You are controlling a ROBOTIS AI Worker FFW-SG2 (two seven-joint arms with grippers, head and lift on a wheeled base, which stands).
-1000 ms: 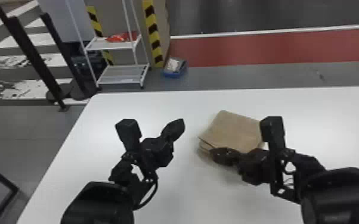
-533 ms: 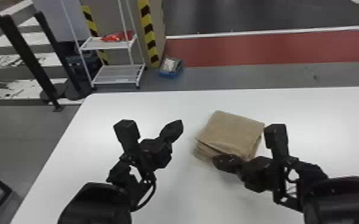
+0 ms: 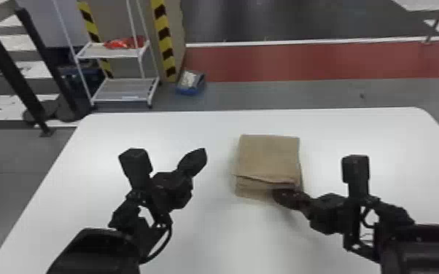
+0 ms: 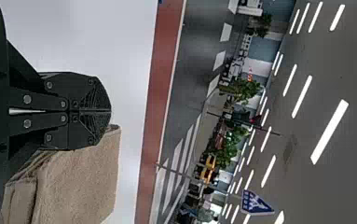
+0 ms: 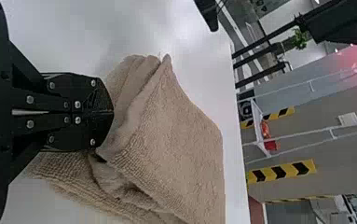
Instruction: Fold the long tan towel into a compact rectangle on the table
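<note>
The tan towel (image 3: 269,156) lies on the table as a thick folded stack, its far edge nearly level and its layered edge facing the robot. My right gripper (image 3: 279,196) is at the near right part of that layered edge. In the right wrist view the right gripper (image 5: 112,112) is shut, its tips against the folds of the towel (image 5: 171,140). To the left of the stack, apart from it, is my left gripper (image 3: 202,155). The left wrist view shows the left gripper (image 4: 110,112) shut with nothing between its fingers, the towel (image 4: 80,182) beyond it.
The white table (image 3: 215,233) extends around the towel on all sides. Past its far edge stand a white shelf rack (image 3: 113,53), a blue box (image 3: 190,83) on the floor and black posts (image 3: 11,69) at the left.
The towel has turned counterclockwise in the head view, so its layered edge faces nearer the robot. My right gripper has shifted slightly right along with it. The whole head view has swung a little.
</note>
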